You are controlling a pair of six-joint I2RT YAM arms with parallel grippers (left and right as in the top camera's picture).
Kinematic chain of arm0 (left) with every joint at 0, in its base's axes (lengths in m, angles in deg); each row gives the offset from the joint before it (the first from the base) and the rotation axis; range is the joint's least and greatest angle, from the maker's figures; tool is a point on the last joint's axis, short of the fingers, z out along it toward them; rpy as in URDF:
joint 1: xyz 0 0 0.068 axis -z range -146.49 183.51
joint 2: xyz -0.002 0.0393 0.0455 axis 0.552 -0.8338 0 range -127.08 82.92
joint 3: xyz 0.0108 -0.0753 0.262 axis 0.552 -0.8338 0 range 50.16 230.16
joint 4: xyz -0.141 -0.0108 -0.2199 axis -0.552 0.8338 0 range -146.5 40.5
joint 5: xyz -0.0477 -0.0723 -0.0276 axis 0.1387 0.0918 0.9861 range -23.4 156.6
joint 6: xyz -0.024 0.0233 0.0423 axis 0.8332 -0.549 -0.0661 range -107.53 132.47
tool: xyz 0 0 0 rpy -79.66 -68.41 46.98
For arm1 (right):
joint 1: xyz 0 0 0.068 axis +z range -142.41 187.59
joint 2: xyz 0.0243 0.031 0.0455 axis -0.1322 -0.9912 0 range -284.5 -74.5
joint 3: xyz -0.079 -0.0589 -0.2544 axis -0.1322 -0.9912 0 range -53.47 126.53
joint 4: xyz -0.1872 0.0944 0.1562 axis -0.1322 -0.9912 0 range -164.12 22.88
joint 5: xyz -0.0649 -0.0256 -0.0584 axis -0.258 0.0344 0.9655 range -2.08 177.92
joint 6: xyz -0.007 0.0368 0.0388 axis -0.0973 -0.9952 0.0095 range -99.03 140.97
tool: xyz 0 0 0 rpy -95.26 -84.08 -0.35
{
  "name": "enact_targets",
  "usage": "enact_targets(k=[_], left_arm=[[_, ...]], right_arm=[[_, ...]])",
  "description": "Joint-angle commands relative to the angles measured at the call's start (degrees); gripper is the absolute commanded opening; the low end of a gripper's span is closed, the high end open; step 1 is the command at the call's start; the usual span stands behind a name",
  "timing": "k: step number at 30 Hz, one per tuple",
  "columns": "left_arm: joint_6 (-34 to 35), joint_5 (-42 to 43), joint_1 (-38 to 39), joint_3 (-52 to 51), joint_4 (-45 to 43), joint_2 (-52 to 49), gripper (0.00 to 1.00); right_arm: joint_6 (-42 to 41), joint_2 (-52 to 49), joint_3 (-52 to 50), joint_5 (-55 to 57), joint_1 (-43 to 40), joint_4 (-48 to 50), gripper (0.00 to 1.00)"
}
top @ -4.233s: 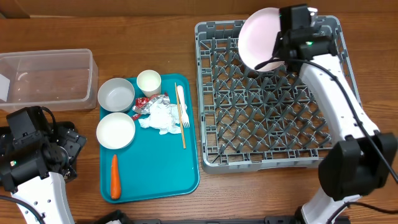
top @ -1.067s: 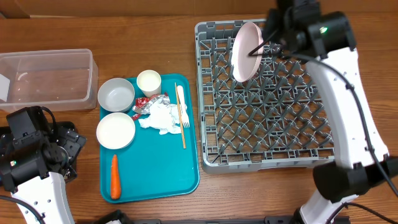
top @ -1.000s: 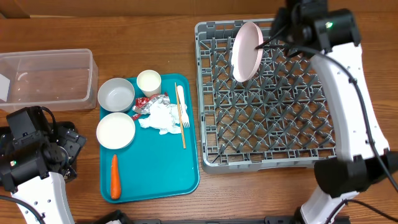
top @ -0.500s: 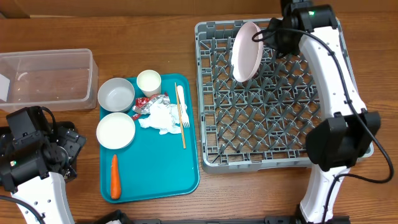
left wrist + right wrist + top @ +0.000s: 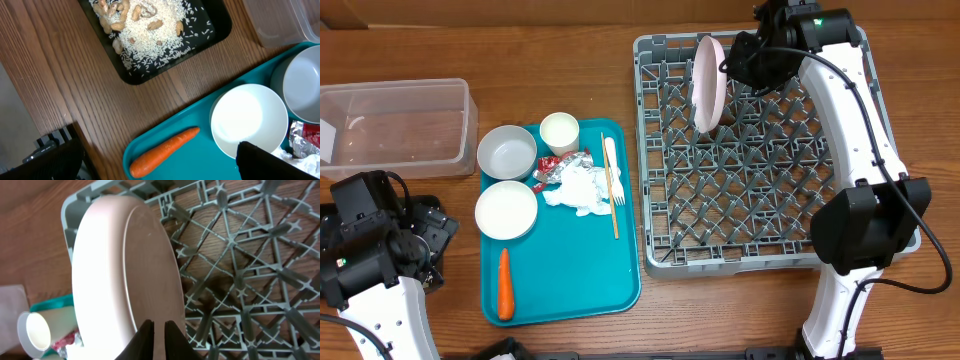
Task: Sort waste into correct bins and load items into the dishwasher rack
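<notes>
Up against the pale pink plate [image 5: 115, 265], my right pincer [image 5: 159, 330] has its two fingers drawn close with nothing between them. I read that as a push on the plate and not a grip. The plate stands on edge among the pegs in the back-left part of the dishwasher rack [image 5: 642, 150]. It is nearly upright, its broad faces turned toward the rack's left and right walls. Whether its lower edge is already seated in the rack's lattice, I cannot tell.

I judge the plate stiff and smooth, light enough for one pincer but not weightless. The smooth rim looks slippery, and a narrow pinch does little to stop the disc from swinging about my pads. If it is ceramic it can chip against the rack's hard pegs, so I treat it as fragile.

The best hold, I think, is on the rim directly above the plate's middle, so that it hangs straight. My fingers should reach just deep enough to bear on the flat band inside the edge. I would let go only once the rack's pegs carry it on both sides.

My left pincer [image 5: 157, 150] is spread wide and empty, well off the rack's left side.
</notes>
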Motion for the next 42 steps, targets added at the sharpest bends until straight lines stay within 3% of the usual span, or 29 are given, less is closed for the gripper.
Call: enact_targets(k=[1,6,11,14,19,21,29,42], left_arm=[[1.14,-0.92,-0.31,0.9,-0.09,0.39,1.0],[1.14,-0.92,-0.31,0.9,-0.07,0.39,1.0],[1.14,-0.92,-0.31,0.9,-0.07,0.39,1.0],[1.14,-0.92,-0.31,0.9,-0.07,0.39,1.0],[1.14,-0.92,-0.31,0.9,-0.07,0.39,1.0],[1.14,-0.92,-0.31,0.9,-0.09,0.39,1.0],[1.14,-0.92,-0.31,0.9,-0.07,0.39,1.0],[1.14,-0.92,-0.31,0.9,-0.07,0.39,1.0]], right_arm=[[0.83,3.67,0.46,-1.36,0.11,0.15,0.11],[3.26,8.17,0.46,-5.27,0.11,-0.04,0.12],[3.21,12.35,0.46,-5.35,0.11,-1.73,0.26],[3.21,14.23,0.46,-5.4,0.46,-2.78,0.45],[6.01,15.08,0.44,-5.38,4.87,-5.57,0.94],[8.57,14.95,0.26,-5.33,8.07,-6.86,0.99],[10.78,14.19,-2.95,2.23,20.85,-4.81,1.0],[13.81,13.86,-23.63,2.21,29.86,12.09,1.0]])
